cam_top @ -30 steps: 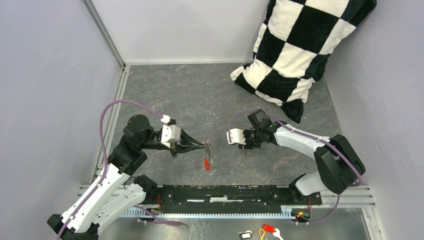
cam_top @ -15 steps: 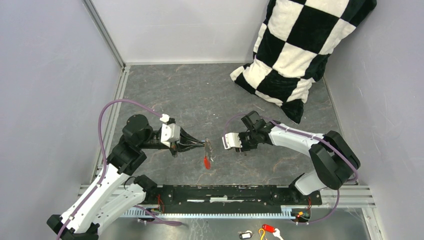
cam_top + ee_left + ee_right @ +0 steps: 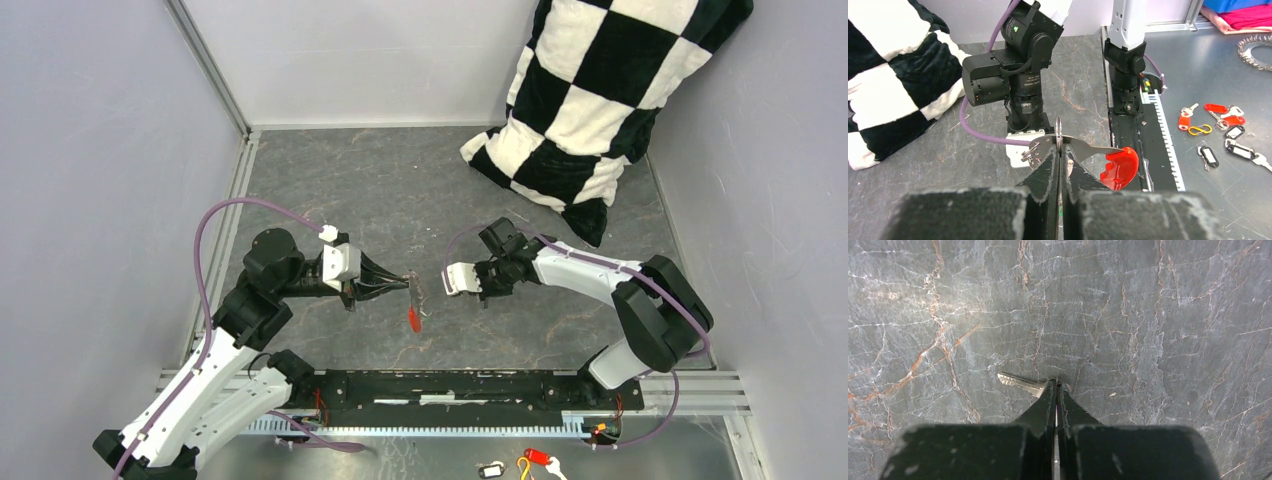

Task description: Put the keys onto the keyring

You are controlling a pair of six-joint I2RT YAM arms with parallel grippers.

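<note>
My left gripper (image 3: 408, 283) is shut on the keyring (image 3: 1058, 131), a thin silvery ring seen edge-on, with small wire loops (image 3: 1031, 152) beside it. The red key (image 3: 413, 318) hangs from the ring above the table; its red plastic head (image 3: 1119, 167) shows in the left wrist view. My right gripper (image 3: 482, 295) points down at the table just right of the ring. In the right wrist view it (image 3: 1056, 385) is shut on the head of the small metal key (image 3: 1020, 382), blade pointing left, at the table surface. The green key is hidden.
A black-and-white checkered pillow (image 3: 600, 90) leans at the back right. A black rail (image 3: 460, 385) runs along the near edge. Spare tags and keys (image 3: 1218, 125) lie on the metal shelf beyond it. Purple cables (image 3: 215, 250) loop off both arms.
My right gripper has moved only slightly, staying right of the ring. The left gripper has shifted slightly left and away with the ring and red key.
</note>
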